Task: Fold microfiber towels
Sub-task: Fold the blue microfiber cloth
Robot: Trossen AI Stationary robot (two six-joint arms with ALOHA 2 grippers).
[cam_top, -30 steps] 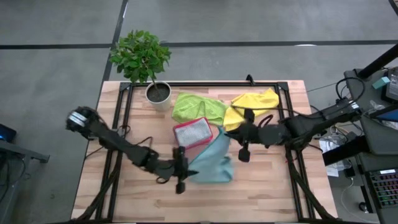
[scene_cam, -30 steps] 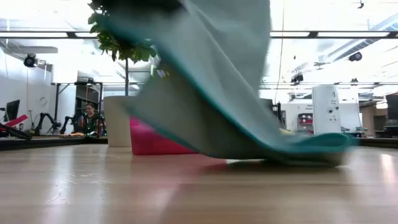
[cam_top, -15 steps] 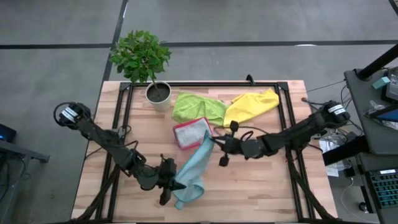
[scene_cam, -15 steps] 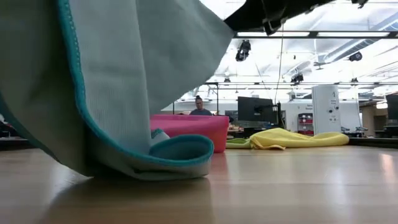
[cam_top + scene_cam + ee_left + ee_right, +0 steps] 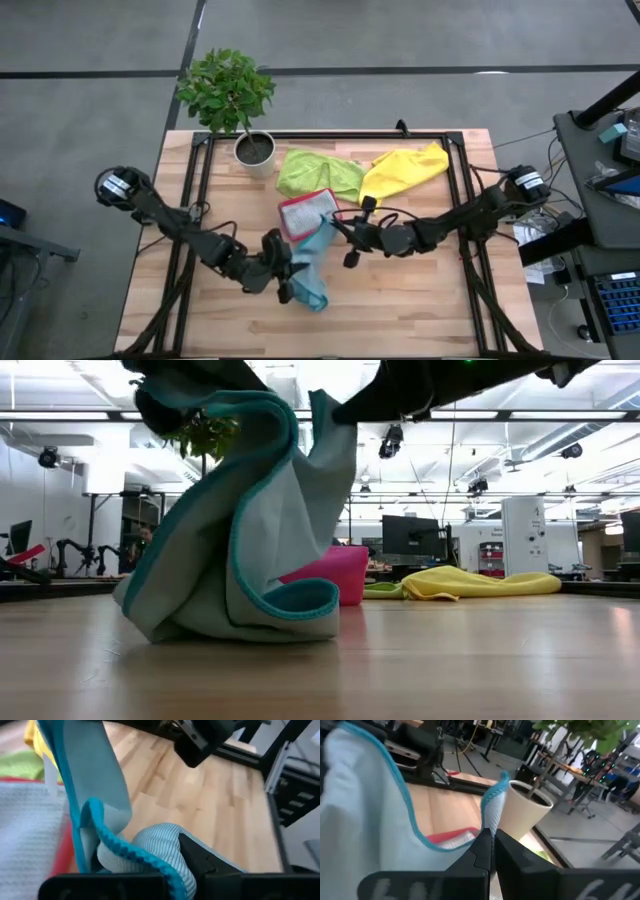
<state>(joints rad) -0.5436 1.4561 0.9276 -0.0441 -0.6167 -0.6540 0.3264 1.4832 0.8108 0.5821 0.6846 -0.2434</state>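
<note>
Two robot arms lift a teal towel (image 5: 312, 268) between them over the middle of a wooden bench (image 5: 430, 300). The left gripper (image 5: 284, 268), well above the near-centre of the bench, has its fingers (image 5: 200, 857) closed on a bunched edge of the cloth; the right gripper (image 5: 338, 228), just beside the pink tray (image 5: 305, 212), pinches another edge, its fingers (image 5: 487, 845) shut tight on the hem. From bench level, the towel (image 5: 240, 540) hangs in a loose fold from both grips, its lower part heaped on the wood with one turquoise-trimmed edge curled over.

The pink tray sits just behind the towel, and a pale grey towel (image 5: 308, 209) lies inside it. Farther back, a lime green towel (image 5: 318, 172) lies crumpled near the bench's far edge, touching a yellow towel (image 5: 405, 168) spread beside it to the right. A potted plant (image 5: 228, 95) in a white pot (image 5: 255, 150) stands at the far left corner, well apart from the grippers.

The left wrist view shows the teal cloth (image 5: 95, 820) draped upward past the grey towel (image 5: 27, 840) in the tray, with the right arm's dark gripper (image 5: 202, 740) above it. The right wrist view shows the cloth (image 5: 365, 805) stretched beside the white pot (image 5: 525, 805).
</note>
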